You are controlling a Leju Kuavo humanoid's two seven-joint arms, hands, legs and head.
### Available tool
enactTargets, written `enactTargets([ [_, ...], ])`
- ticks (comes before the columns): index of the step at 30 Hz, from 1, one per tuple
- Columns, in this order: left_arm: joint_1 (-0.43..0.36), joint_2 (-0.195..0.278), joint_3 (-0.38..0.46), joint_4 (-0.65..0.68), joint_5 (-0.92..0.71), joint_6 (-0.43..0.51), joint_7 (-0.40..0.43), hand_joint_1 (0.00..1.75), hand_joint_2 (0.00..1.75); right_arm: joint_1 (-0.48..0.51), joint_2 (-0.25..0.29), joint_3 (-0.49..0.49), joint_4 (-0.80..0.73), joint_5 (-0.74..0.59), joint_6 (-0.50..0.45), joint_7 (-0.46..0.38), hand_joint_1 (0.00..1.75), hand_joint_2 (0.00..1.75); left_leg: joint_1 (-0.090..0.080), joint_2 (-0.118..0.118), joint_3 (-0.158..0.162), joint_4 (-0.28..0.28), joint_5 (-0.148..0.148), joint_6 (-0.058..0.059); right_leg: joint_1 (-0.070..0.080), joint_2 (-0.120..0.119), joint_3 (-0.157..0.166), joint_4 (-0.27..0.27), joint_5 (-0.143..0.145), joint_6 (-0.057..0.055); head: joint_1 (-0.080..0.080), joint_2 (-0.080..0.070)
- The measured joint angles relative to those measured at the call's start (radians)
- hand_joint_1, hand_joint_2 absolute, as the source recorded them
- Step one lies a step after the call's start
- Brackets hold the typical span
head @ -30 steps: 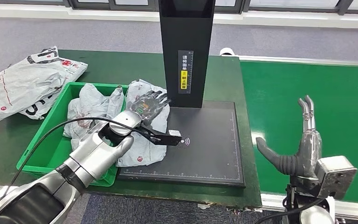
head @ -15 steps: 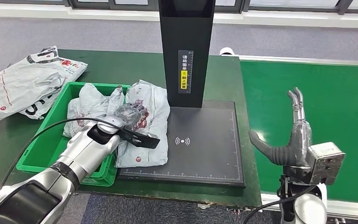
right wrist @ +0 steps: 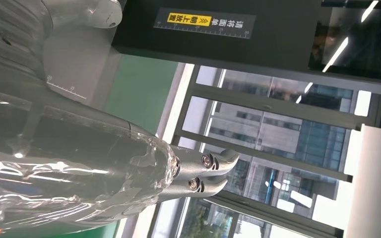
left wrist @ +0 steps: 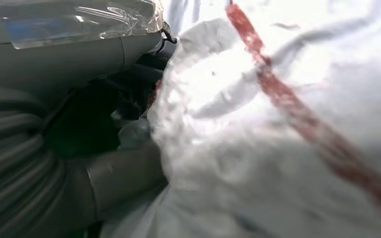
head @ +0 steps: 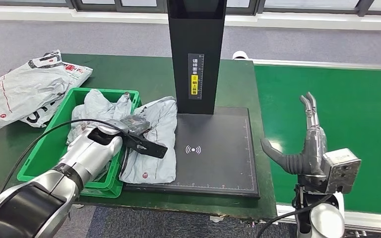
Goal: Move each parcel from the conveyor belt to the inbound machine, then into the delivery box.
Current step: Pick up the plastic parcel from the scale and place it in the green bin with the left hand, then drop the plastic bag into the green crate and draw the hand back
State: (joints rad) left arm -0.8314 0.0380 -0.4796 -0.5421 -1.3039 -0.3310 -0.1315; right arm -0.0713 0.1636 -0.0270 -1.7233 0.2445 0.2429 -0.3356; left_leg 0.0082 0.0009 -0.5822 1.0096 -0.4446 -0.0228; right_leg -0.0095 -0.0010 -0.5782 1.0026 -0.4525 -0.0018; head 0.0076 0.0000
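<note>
Green tabletop (head: 129, 74) carries the black inbound machine (head: 218, 148), where the left hand (head: 136, 124) grips a grey parcel (head: 156, 148) straddling the machine's plate and the green delivery box (head: 44, 148). Over the conveyor belt (head: 357, 99), the right hand (head: 310, 144) hangs empty, fingers extended.

The left hand (head: 135, 124) is closed on the folds of the grey parcel (head: 155, 144) at centre left of the head view. In the left wrist view the parcel (left wrist: 287, 129) is a blurred white mass with a red streak. The scanner tower (head: 196, 54) is cut off by the top edge, and its label print (head: 194, 77) is too small to read.
</note>
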Motion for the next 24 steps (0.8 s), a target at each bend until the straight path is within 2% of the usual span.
enactTargets([
  [5,-0.008,-0.027,0.033,0.011,0.088,0.030,-0.001,1.75,1.75,0.020,-0.010,0.000,-0.007,-0.012,-0.015,0.003,0.00,1.75,0.000,0.000,0.000,0.000,0.000,0.000,0.000,0.000,-0.001,0.000,0.000,0.000,0.000,0.000],
  [11,-0.008,-0.063,0.105,-0.049,0.237,0.143,0.013,1.75,1.75,0.071,-0.015,-0.004,-0.055,-0.015,-0.042,0.014,0.00,1.75,0.000,-0.002,-0.004,0.001,0.001,0.000,0.000,-0.001,-0.004,0.000,0.000,0.000,0.000,0.000],
  [14,0.001,-0.074,0.149,-0.185,0.354,0.208,0.030,1.75,1.75,0.109,-0.015,-0.017,-0.098,-0.008,-0.053,0.014,0.00,1.75,0.000,-0.002,-0.007,0.001,0.001,0.001,0.000,-0.002,-0.005,0.000,0.001,0.000,0.000,0.000],
  [17,0.025,-0.073,0.196,-0.394,0.449,0.237,0.077,1.75,1.75,0.150,-0.015,-0.037,-0.145,-0.002,-0.056,0.014,0.00,1.75,0.000,-0.001,-0.008,0.001,0.000,0.001,-0.001,-0.001,-0.007,0.000,0.001,0.000,0.000,0.000],
  [20,0.049,-0.068,0.231,-0.557,0.477,0.239,0.101,1.75,1.75,0.175,-0.015,-0.051,-0.177,0.001,-0.055,0.014,0.00,1.75,0.000,-0.001,-0.009,0.001,0.000,0.001,-0.001,0.000,-0.008,0.000,0.000,0.001,0.000,0.000],
  [24,0.074,-0.064,0.251,-0.669,0.478,0.247,0.100,1.75,1.75,0.184,-0.015,-0.059,-0.199,0.005,-0.056,0.014,0.00,1.75,0.000,-0.001,-0.009,0.001,0.000,0.001,0.000,-0.001,-0.008,0.000,0.000,0.001,0.000,0.000],
])
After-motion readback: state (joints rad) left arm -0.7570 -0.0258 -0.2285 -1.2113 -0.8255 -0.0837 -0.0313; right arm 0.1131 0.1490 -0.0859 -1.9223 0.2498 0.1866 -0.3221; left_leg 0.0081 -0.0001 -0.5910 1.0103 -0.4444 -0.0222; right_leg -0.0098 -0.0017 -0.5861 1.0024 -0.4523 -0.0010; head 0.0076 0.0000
